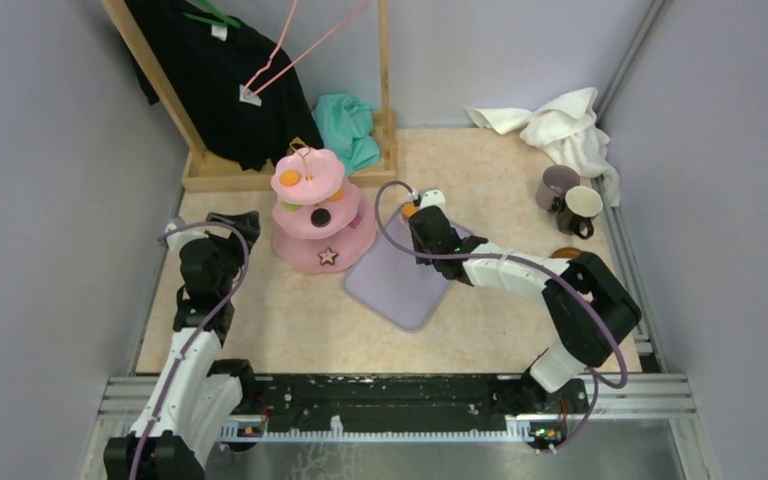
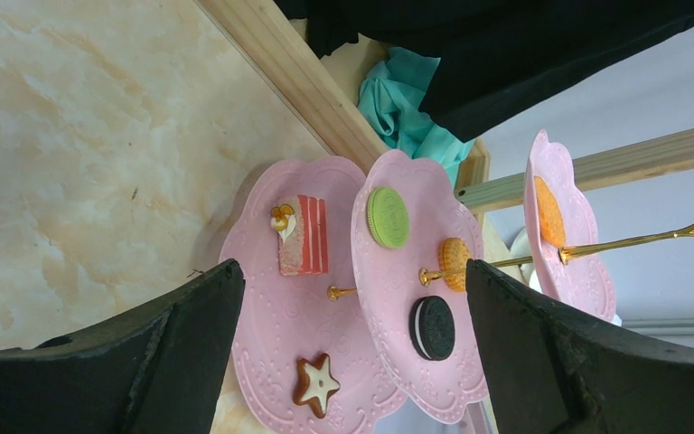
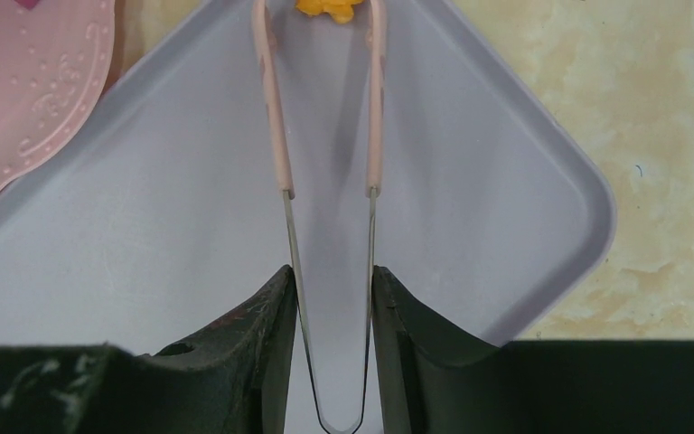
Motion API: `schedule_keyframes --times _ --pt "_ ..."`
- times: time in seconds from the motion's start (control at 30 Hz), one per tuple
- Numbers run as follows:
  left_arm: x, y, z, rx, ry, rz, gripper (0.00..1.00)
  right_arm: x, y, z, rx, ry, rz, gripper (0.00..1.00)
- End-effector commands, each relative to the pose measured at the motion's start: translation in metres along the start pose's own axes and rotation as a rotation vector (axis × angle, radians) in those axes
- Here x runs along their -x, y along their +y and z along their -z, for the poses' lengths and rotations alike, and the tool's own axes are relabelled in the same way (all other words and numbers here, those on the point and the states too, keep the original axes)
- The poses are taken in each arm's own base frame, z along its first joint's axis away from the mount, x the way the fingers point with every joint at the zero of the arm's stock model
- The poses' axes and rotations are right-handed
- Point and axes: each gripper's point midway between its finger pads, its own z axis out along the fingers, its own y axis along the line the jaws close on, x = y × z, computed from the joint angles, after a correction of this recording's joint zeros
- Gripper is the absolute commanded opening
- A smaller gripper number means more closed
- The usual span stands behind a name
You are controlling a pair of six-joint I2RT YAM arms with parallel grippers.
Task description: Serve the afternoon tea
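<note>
Tiered pink stand [image 1: 295, 250] beside lilac tray [image 1: 400, 290]

There are one pink three-tier scalloped stand [image 1: 298, 250], one flat lilac tray [image 1: 400, 290], one pair of thin pink tongs [image 3: 271, 108], one mauve ceramic mug [image 1: 557, 183], one cream ceramic mug [image 1: 582, 205] and one brown star biscuit [image 2: 316, 384].

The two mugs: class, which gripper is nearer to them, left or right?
Right. The right gripper, over the lilac tray and clamping the pink tongs, is left of the mugs; the left gripper is farther off, beyond the pink stand.
</note>
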Motion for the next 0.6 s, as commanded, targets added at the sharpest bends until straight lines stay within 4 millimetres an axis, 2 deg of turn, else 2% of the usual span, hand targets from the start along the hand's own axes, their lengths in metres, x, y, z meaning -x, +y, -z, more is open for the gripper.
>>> schedule_keyframes --times 0.0,0.57 --pt "0.004 -0.002 -0.001 -0.014 -0.020 -0.007 0.97 0.035 0.007 -0.006 0.025 -0.076 -0.029 0.35" --pt "0.003 -0.001 -0.001 -0.012 -0.020 -0.003 0.97 0.039 0.004 -0.024 0.023 -0.062 -0.020 0.34"
